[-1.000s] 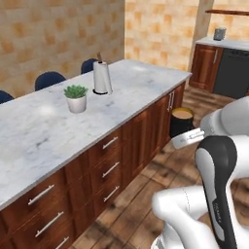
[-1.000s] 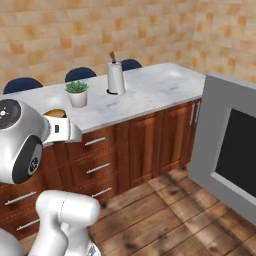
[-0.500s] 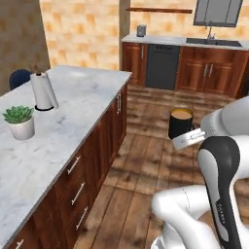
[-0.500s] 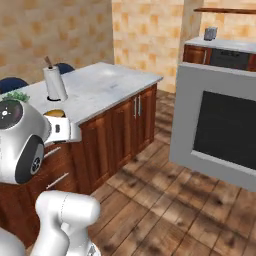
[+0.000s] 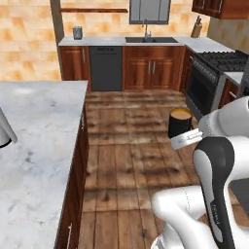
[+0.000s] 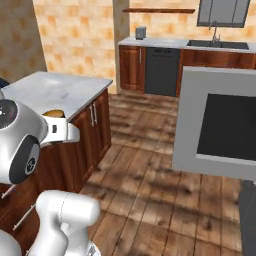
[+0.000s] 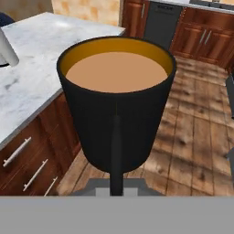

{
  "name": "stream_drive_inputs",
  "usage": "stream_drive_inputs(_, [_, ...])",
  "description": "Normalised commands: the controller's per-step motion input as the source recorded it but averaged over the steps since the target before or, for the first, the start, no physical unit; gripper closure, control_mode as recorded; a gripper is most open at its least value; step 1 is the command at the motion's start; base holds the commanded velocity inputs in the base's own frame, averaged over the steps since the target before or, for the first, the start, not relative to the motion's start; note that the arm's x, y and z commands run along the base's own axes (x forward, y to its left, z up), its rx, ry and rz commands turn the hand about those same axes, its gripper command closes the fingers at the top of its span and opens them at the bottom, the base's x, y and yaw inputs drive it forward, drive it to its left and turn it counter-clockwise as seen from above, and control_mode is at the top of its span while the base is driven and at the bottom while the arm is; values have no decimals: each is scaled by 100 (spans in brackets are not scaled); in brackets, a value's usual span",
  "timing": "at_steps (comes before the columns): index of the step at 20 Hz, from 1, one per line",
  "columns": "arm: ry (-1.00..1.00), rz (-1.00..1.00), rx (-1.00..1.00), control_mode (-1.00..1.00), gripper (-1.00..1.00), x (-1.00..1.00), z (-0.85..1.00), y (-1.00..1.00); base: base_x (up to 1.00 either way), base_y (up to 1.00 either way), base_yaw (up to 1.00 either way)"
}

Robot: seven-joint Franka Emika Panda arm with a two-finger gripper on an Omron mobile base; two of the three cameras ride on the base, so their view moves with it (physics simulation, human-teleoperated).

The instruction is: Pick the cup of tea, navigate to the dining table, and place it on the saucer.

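The cup of tea (image 7: 116,100), a black mug with tan liquid, sits close in the hand view with its handle toward the camera. My gripper (image 5: 183,136) is shut on the cup of tea (image 5: 179,121) and holds it upright in the air over the wooden floor. In the right base view the cup's tan top (image 6: 54,114) peeks out behind my arm. The dining table (image 5: 39,131), marble-topped on a reddish wood base, lies to the cup's left; its corner (image 6: 62,90) and top (image 7: 32,77) also show. The saucer is out of view.
A paper towel roll (image 5: 3,130) stands on the dining table, at the picture's left edge. The far worktop with sink (image 5: 146,40) and dishwasher (image 5: 103,68) runs along the back wall. A stove (image 5: 214,73) is at the right. A grey oven front (image 6: 220,125) looms close.
The base has turned, so the whole scene slid left: the plant left the views and the paper towel roll reached the edge. The cup stays held in the shut gripper.
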Motion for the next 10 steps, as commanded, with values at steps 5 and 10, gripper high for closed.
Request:
stream_drive_inputs(5, [0, 0, 0, 100, 100, 0, 0, 0, 87, 36, -19])
stream_drive_inputs(10, [0, 0, 0, 100, 100, 0, 0, 0, 88, 27, -9])
